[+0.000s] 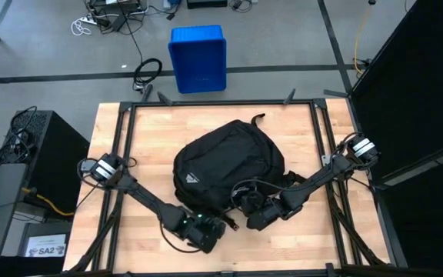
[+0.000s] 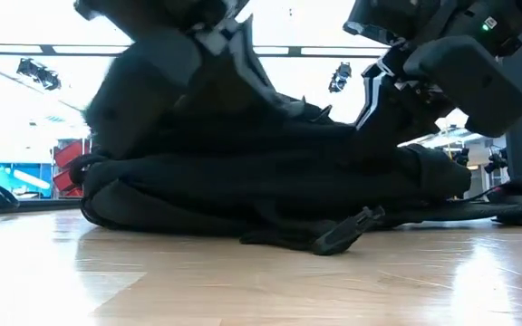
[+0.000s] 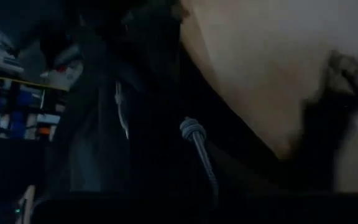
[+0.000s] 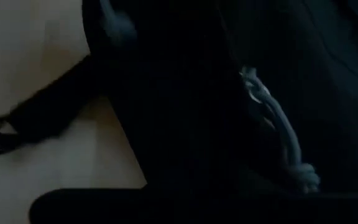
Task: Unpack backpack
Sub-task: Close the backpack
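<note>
Your left gripper (image 1: 220, 225) and right gripper (image 1: 246, 206), both pressed together, flank the near edge of the backpack (image 1: 225, 161), which stretches away ahead of them.

Looking straight down over the whole bench (image 1: 152, 138); level from bench height, close to the backpack (image 2: 270, 181); both wrist views pressed against that same backpack.

I can read only "SA2" on a white label (image 1: 46, 248) left of the table's (image 1: 298, 146) near corner.
</note>
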